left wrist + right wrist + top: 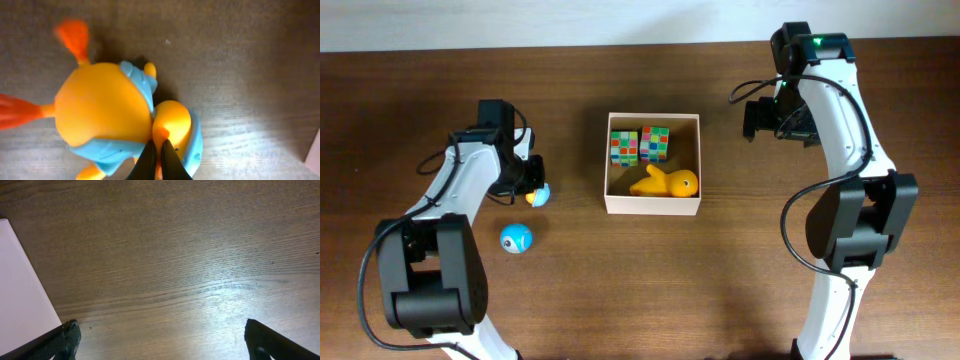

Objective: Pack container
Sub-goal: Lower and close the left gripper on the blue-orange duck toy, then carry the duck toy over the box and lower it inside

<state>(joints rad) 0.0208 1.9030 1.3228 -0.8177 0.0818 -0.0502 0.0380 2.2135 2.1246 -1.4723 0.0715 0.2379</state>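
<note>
Left wrist, end effector [159, 144] closed against toy [102, 112]

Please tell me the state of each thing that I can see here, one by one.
container: open, partly filled
two cubes: inside the container
yellow toy: lying inside the container
orange-blue toy: on the table
blue ball: on the table
left gripper: shut at the orange-blue toy
right gripper: open, empty

worktop [720, 290]: dk brown wood grain.
container [650, 207]: sits mid-worktop.
orange-blue toy [537, 195]: L of container, apart.
blue ball [515, 238]: nr toy, on bare wood.
</note>
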